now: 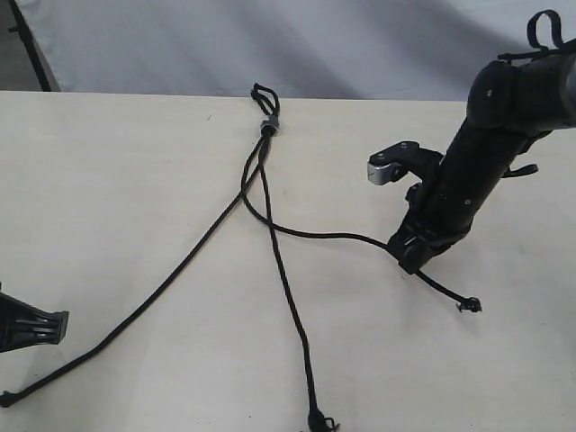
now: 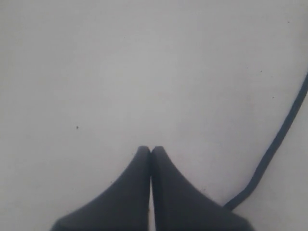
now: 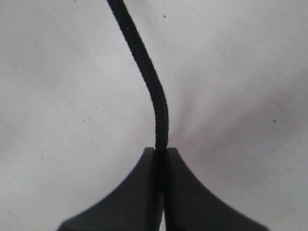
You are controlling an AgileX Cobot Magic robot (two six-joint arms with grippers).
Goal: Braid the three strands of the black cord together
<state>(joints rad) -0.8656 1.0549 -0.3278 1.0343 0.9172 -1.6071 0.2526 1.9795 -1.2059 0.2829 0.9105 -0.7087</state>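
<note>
Black cord [image 1: 286, 270] splays from grey band [image 1: 267, 125] on surface [image 1: 108, 180]. Right pincer [image 3: 161, 150] clamped on one strand [image 3: 144, 67]; left pincer [image 2: 150, 148] together, empty, beside another strand [image 2: 275, 144].

Even, soft light throughout; wrist views slightly blurred, shadows faint.

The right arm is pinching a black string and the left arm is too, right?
No. The left jaws are shut on nothing: the left wrist view shows the left strand lying beside them. The right jaws do pinch the right strand.
</note>
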